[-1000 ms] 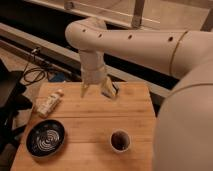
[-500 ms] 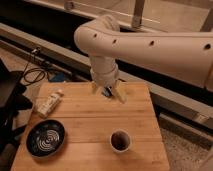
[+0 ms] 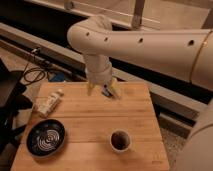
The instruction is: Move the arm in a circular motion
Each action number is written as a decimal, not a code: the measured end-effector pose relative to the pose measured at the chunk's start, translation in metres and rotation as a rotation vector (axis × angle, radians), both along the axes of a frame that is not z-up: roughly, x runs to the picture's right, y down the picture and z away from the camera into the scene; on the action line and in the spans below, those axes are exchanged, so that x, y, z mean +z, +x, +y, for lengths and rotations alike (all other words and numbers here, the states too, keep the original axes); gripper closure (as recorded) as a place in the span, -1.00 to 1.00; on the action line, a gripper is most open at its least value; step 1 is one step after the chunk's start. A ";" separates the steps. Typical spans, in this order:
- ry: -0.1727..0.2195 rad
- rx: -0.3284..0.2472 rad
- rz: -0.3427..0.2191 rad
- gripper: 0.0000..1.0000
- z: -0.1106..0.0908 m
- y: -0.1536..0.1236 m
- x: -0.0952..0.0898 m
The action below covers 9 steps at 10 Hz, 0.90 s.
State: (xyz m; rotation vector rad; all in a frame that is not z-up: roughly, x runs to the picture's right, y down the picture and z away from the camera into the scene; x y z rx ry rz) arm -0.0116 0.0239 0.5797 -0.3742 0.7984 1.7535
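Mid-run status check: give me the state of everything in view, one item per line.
arm: reaching in from the right, elbow bent down over the table's far edge.
gripper: fingers apart, empty, above the wooden table.
bottle: lying on its side.
dark bowl: upright.
cup: upright.

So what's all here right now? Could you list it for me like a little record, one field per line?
Arm: thick cream-white tubular robot arm, reaching in from the right above the table
Gripper: yellowish two-finger gripper, pointing down over the table's far edge, fingers apart, holding nothing
Table: light wooden table
Bowl: dark round bowl with spiral pattern, front left
Cup: small white cup with dark inside, front centre
Bottle: pale bottle lying on its side, left
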 end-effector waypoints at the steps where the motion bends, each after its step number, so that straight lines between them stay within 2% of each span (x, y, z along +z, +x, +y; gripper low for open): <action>1: -0.001 -0.017 0.005 -0.55 -0.001 -0.011 0.003; 4: -0.035 -0.166 -0.101 -0.55 -0.004 -0.023 0.001; 5: -0.040 -0.186 -0.110 -0.55 -0.006 -0.028 0.001; 8: -0.038 -0.199 -0.089 -0.55 -0.006 -0.058 -0.004; 9: -0.046 -0.243 -0.115 -0.55 -0.007 -0.061 -0.006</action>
